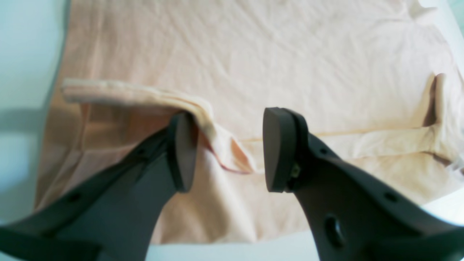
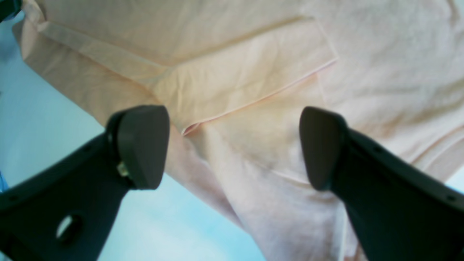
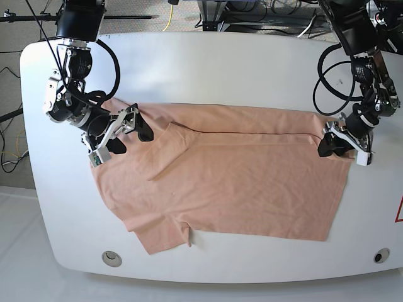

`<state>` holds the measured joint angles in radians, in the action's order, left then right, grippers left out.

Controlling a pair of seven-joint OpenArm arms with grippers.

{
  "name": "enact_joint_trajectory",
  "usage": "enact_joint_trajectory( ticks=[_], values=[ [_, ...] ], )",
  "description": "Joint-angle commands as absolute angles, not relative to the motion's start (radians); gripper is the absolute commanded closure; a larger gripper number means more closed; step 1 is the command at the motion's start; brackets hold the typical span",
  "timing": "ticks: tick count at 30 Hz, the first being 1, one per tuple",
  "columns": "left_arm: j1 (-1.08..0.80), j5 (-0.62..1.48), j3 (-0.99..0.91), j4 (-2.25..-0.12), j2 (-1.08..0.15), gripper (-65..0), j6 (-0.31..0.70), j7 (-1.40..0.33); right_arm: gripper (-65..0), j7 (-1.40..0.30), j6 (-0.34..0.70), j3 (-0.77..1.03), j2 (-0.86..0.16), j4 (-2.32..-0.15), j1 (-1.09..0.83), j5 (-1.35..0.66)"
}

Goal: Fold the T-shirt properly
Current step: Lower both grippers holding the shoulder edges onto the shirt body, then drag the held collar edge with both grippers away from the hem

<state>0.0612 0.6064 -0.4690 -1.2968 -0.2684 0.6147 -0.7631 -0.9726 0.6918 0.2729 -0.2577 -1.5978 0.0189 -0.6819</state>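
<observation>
White, round-cornered tabletop (image 3: 239, 69) fills most of the base view, with cables and stand legs on the floor beyond its far edge. No brand, label or print can be read on anything; a red mark at the table's right edge (image 3: 398, 211) is cut off by the frame and cannot be made out.

The T-shirt (image 3: 245, 189), plain peach, lies spread across the middle of the table with its upper strip folded over along a straight crease. A sleeve (image 3: 162, 234) sticks out at the near left, close to the front rim. A small round fitting (image 3: 111, 257) sits in the bare strip near the front left, another (image 3: 380, 255) at the front right.

The left gripper (image 1: 227, 148) is at the shirt's far right corner in the base view, jaws parted, a fold of hem draped against the inner face of one finger (image 1: 183, 152); the other finger stands clear of the cloth. The right gripper (image 2: 232, 145) hangs over the shirt's left edge beside the folded sleeve, jaws spread wide with nothing between them.

Open white surface runs broad behind the shirt and narrower along the front and both sides. The shirt's left edge lies well in from the table's left rim.
</observation>
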Motion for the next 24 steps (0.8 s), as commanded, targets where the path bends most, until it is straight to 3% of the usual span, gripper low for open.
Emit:
enact_joint_trajectory(
  ticks=[1,11,24],
  values=[
    [0.079,0.630,-0.475,-1.317,-0.306,-27.5,0.622,-0.737,-52.5,-0.951,0.698,0.283,-0.271,-1.620,0.022,-0.704],
    [0.074,0.618,-0.476,-1.316,-0.357,-27.5,0.622,-0.671,-52.7,-0.951,0.698,0.381,-0.271,-1.621,-0.019,-0.704],
    [0.062,0.424,-0.475,-1.316,-0.335,-27.5,0.622,-0.657,-52.5,-0.951,0.698,0.418,-0.272,-1.623,-0.053,-0.702]
  ],
)
